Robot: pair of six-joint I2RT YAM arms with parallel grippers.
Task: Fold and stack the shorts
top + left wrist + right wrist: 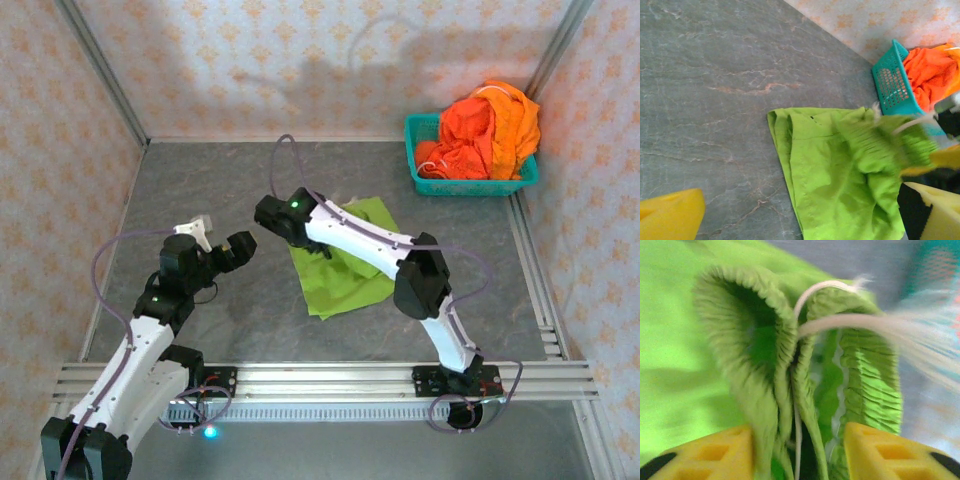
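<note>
A: One grey marbled table (200,300) under everything, bare over most of its left half?
B: Yes, and at its far right corner a teal plastic basket (470,185).
A: Filled with?
B: Several orange shorts (490,125), heaped and spilling above the rim.
A: And the lime green shorts (345,285)?
B: Spread near mid-table, well apart from the basket, partly beneath the right arm (360,240). Seen from the left wrist, flat along the left edge, bunched and lifted at the gathered waist.
A: And the left gripper (238,250)?
B: Wide apart, nothing between the yellow pads (670,215), hanging over bare table near the left side of the green cloth, not touching it.
A: And the right gripper (797,452)?
B: Raised above the far left corner of the green shorts. Parted partway, with the ruffled waistband (745,340) standing up between the pads; seemingly loose rather than pinched, though blurred.
A: Smallest thing?
B: Thin white drawstring (822,287), looped over the top of the waistband and trailing off to the right in a blur
</note>
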